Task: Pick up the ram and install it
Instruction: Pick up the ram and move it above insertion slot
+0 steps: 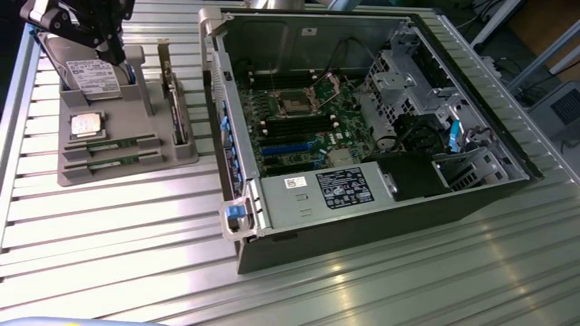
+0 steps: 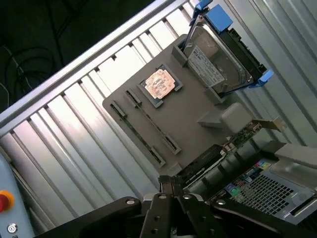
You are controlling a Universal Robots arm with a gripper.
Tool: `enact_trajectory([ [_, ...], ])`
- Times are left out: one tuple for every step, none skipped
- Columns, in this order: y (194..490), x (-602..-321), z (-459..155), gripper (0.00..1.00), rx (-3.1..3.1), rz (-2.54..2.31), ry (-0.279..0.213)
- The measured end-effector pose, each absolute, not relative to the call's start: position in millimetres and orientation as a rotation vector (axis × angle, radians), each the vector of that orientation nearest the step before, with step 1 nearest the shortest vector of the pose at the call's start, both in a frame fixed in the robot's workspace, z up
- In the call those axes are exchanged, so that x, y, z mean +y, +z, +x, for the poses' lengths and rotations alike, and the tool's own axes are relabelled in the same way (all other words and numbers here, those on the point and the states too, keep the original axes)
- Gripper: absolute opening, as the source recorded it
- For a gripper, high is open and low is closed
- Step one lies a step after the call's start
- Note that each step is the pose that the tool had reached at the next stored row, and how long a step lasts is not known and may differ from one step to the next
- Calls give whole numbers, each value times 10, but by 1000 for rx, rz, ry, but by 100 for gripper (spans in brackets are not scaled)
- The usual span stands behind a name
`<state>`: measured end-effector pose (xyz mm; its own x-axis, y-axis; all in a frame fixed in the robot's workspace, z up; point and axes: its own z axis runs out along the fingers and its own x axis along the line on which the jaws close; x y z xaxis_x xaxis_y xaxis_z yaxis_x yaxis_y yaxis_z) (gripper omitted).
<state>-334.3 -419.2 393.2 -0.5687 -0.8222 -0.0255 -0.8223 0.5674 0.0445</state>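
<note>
Gripper (image 1: 113, 47), shut w/ nothing in it, hangs over the hard drive (image 1: 91, 73) end of the grey tray (image 1: 127, 175); ram (image 1: 111, 145) lies flat at the opposite end, long axis approx. across the exterior view's left-right.

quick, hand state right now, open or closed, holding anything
Hand: closed, nothing held, above the grey moulded parts tray.
</note>
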Motion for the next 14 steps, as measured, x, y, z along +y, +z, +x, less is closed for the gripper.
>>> enact_trajectory([
  [3932, -4192, -3343, 10, 2757, -1501, 81],
  [3932, -4192, -3343, 10, 2741, -1533, 81],
  [3932, -4192, -3343, 10, 2717, -1576, 81],
  [3932, -4192, -3343, 10, 2701, -1603, 81],
  [3932, -4192, -3343, 10, 2685, -1632, 81],
  [3932, -4192, -3343, 10, 2667, -1661, 81],
  [3932, -4192, -3343, 10, 2638, -1709, 81],
  [3932, -4192, -3343, 10, 2618, -1740, 81],
  [3932, -4192, -3343, 10, 2607, -1758, 81],
  [3932, -4192, -3343, 10, 2586, -1790, 81],
  [3932, -4192, -3343, 10, 2566, -1820, 80],
  [3932, -4192, -3343, 10, 2544, -1851, 80],
  [3932, -4192, -3343, 10, 2533, -1867, 80],
  [3932, -4192, -3343, 10, 2520, -1884, 80],
])
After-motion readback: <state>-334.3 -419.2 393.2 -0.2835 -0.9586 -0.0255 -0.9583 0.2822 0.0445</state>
